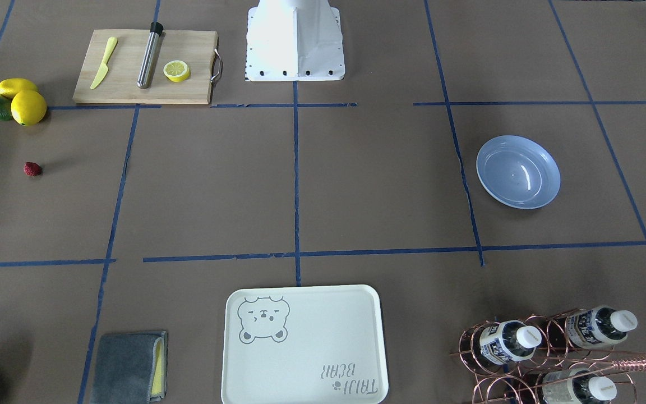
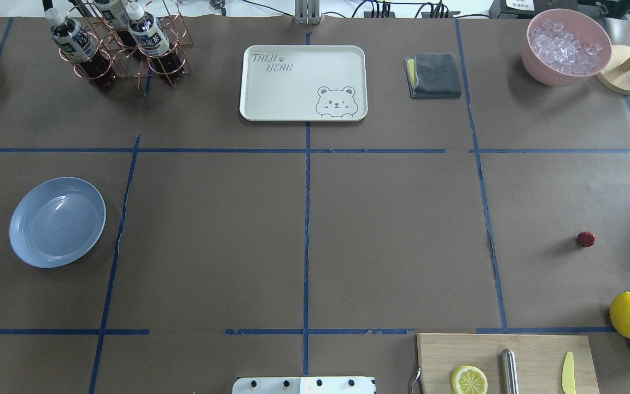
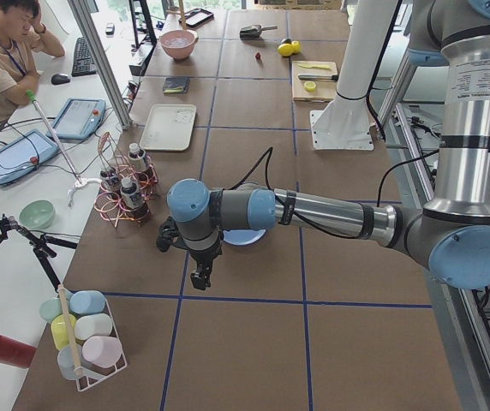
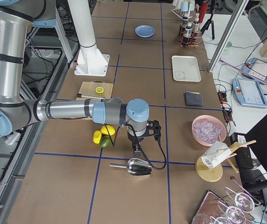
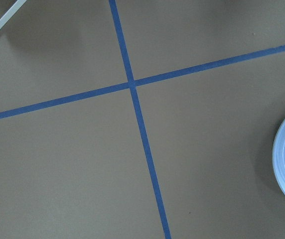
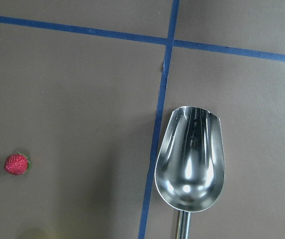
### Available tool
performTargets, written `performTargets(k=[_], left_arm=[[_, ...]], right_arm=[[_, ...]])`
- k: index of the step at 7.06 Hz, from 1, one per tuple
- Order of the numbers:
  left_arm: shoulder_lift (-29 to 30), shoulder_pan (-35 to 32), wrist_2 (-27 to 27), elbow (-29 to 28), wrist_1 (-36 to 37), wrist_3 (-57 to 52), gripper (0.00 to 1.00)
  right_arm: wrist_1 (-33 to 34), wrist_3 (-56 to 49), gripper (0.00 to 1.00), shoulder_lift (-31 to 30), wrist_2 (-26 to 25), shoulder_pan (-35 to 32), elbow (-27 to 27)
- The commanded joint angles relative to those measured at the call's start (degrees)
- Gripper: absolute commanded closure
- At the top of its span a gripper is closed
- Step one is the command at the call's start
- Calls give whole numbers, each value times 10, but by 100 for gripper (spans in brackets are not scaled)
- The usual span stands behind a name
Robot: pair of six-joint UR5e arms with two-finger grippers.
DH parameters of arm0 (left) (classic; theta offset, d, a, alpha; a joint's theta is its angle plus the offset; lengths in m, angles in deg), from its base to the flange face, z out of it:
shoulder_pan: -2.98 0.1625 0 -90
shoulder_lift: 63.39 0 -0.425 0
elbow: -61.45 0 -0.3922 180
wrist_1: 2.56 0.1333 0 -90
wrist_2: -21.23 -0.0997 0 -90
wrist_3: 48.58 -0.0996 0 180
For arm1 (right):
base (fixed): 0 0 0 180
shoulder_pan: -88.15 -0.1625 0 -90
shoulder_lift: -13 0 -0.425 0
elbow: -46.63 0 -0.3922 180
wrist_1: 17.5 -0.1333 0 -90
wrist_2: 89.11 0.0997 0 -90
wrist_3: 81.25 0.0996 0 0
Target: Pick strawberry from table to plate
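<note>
Find the strawberry [image 6: 17, 164] low left in the right wrist view, alone on the bench [image 2: 391, 230], well apart from the plate [image 2: 57, 221]. Cannot tell the state of left jaws or right jaws. Centre right jaws above, descend straight, pinch gently.

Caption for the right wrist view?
Strawberry on the table, left of a tape line; steel scoop to its right.

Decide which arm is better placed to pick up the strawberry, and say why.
Probably the right arm. The strawberry lies on the robot's right half of the table and shows in the right wrist view; the left wrist view shows the plate edge, no strawberry.
</note>
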Motion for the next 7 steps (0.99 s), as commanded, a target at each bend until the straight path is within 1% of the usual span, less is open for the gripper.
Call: performTargets(k=[1, 3, 4, 5, 6, 7], left_arm=[[0, 0, -1, 5, 1, 0, 0], [-1, 0, 3, 9, 0, -1, 0], [-1, 0, -1, 18, -1, 1, 0], [-6, 3, -4, 17, -13, -1, 0], [-5, 4, -4, 19, -30, 3, 0], [8, 4, 4, 25, -41, 14, 0]], right_arm=[[0, 0, 0, 0, 0, 0, 2], [1, 0, 0, 0, 1, 0, 35], [1, 0, 0, 1, 1, 0, 38], [-1, 3, 0, 5, 7, 1, 70], [-2, 5, 0, 8, 5, 2, 76], [-11, 7, 0, 21, 4, 4, 73]])
